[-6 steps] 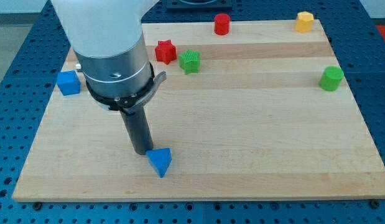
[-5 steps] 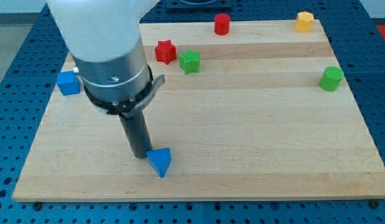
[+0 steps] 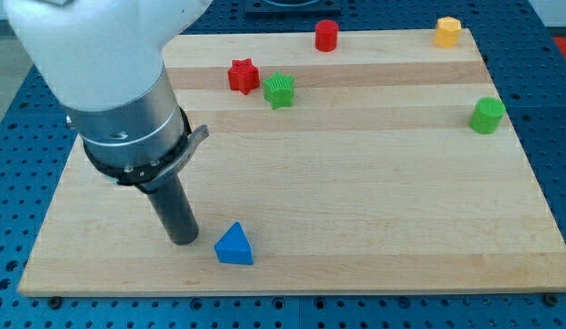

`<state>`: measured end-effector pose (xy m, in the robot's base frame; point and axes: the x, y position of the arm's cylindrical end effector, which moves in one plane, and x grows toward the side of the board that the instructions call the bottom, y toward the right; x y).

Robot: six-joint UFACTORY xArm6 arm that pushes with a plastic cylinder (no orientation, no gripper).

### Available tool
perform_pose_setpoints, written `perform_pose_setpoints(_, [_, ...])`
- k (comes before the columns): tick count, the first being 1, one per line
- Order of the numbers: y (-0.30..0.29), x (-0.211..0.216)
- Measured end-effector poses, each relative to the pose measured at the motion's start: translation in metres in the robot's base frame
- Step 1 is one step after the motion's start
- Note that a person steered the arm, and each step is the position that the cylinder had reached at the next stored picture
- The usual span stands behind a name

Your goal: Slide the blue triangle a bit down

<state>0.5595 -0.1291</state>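
Observation:
The blue triangle [image 3: 234,246] lies near the bottom edge of the wooden board [image 3: 356,183], left of centre. My tip [image 3: 184,239] rests on the board just to the view's left of the triangle, with a small gap between them. The rod rises from the tip to the large grey and white arm body at the view's upper left.
A red star [image 3: 242,75] and a green star-shaped block [image 3: 279,90] sit near the top centre-left. A red cylinder [image 3: 326,35] is at the top edge, a yellow block [image 3: 447,31] at the top right corner, a green cylinder [image 3: 487,115] at the right.
My tip has moved left and slightly down, away from the blue triangle. The triangle has turned, its point now up, and sits a little lower. The arm now hides the blue cube at the left.

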Motion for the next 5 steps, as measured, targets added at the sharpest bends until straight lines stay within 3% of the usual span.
perform_pose_setpoints(5, [0.058,-0.014])
